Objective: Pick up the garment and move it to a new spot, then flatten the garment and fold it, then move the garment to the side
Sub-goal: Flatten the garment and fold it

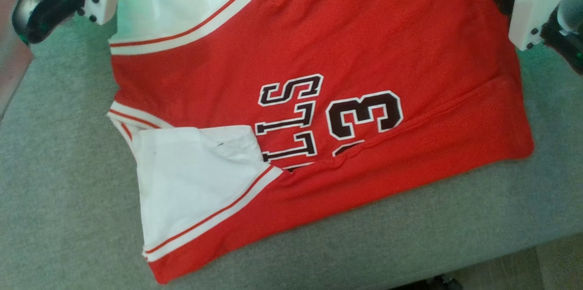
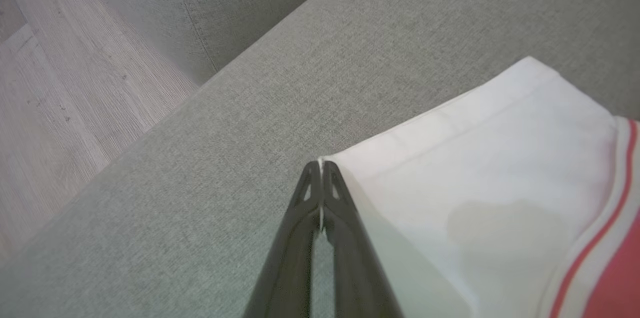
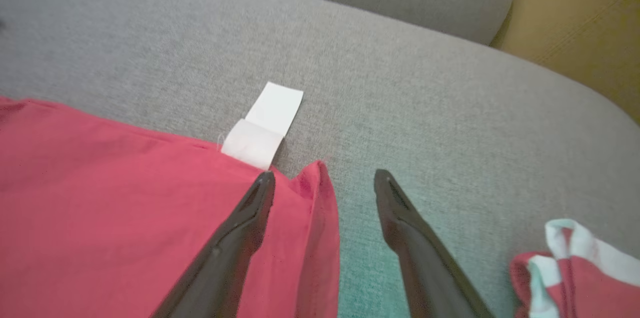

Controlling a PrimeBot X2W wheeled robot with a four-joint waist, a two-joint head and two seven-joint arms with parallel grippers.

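Note:
The garment is a red jersey with white sleeves and dark lettering, lying spread on the grey cushion. Its near edge is folded over and one white sleeve lies across the front. In the left wrist view my left gripper is shut on the corner of the other white sleeve, with a sliver of white cloth between the fingers. My right gripper is open and straddles a red hem corner. One finger lies over the red cloth, the other finger over bare cushion.
A white tag sticks out from the red hem. A small red-and-white bunch of cloth lies at the right wrist view's lower right. Wooden floor lies beyond the cushion's edge, with another grey cushion behind.

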